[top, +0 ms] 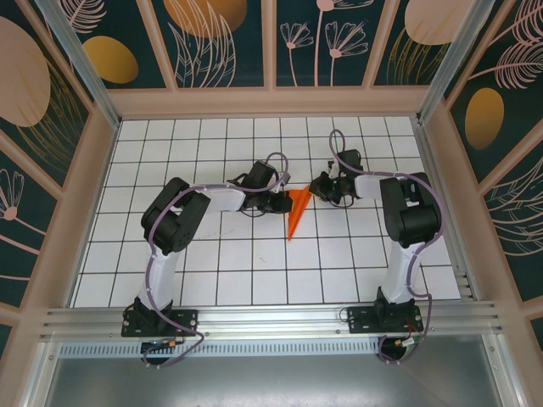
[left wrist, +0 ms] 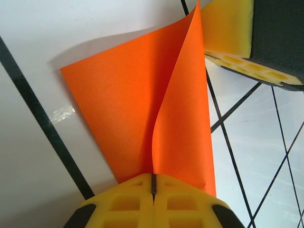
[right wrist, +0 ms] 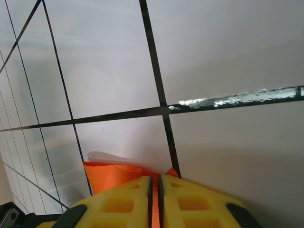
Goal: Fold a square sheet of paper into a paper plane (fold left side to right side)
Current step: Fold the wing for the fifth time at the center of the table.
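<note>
1. The paper plane (top: 298, 212) lies near the middle of the surface (top: 212, 271), well away from all four edges. Its narrow tip is directed toward the near edge and its broad end toward the far edge.
2. The left pincer (left wrist: 153, 202) is closed, and the orange sheet is clamped in the seam between its yellow fingers (left wrist: 123, 204). The right pincer (right wrist: 155, 199) is closed to a thin slit, and an orange edge is caught in that slit.
3. The step in hand is judged to be a lengthwise fold. One flap stands raised in a soft curve over the flat layer and has not yet been laid down.
4. The flap should be brought over until its free edge is matched to the edge beneath, and only then should a crease be pressed.
5. The clamped end should be held fixed so that the lower layer is not dragged across the surface.
6. The crease should be pressed from the pinched end outward, since a skewed start is likely to be carried along the whole length.
7. Materials:
   - The paper is thin, matte and bright orange, is readily curved, and has straight, sharp edges.
   - The surface is smooth, white and slightly reflective, and is ruled with black grid lines. Slippage of the paper on it is to be expected.
</note>
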Available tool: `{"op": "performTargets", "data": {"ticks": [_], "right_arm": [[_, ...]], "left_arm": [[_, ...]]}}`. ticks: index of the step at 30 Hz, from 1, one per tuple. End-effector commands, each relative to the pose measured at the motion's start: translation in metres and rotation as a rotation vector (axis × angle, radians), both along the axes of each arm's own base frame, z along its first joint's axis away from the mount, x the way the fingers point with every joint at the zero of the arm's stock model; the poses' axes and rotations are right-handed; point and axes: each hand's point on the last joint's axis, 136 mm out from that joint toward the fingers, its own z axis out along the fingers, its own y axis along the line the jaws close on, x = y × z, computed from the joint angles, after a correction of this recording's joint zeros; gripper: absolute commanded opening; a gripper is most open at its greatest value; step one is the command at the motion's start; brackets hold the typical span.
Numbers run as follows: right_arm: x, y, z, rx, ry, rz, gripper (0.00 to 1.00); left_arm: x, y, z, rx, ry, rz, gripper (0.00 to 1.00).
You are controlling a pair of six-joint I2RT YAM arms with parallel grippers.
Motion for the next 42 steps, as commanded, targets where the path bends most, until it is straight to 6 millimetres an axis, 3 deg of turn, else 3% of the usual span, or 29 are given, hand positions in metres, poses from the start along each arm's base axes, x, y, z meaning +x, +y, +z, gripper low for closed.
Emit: {"op": "performTargets", "data": {"ticks": [1,7,10,16,24,30,42], "right_arm": [[0.002,0.003,0.023,-0.006,-0.054,0.029,0.18],[0.000,-0.011,0.059,-0.028,-0.119,0.008,0.23],[-0.013,-0.002,0.063,0.009,-0.102,0.033,0.20],[-0.039,0.038,0.052,0.083,-0.047,0.098,0.13],[-0.051,0.052,0.024,0.091,0.017,0.120,0.12],[-0.055,0.049,0.008,0.055,0.044,0.116,0.12],[-0.058,0.043,0.001,0.023,0.047,0.107,0.12]], "left_arm": [[-0.005,0.012,-0.029,0.061,0.039,0.011,0.02],[-0.005,0.013,-0.031,0.065,0.041,0.013,0.02],[-0.005,0.012,-0.030,0.063,0.039,0.011,0.02],[-0.004,0.015,-0.033,0.080,0.038,0.022,0.00],[-0.003,0.017,-0.033,0.092,0.033,0.029,0.00],[-0.002,0.019,-0.033,0.101,0.029,0.035,0.00],[-0.002,0.025,-0.031,0.123,0.013,0.052,0.00]]}}
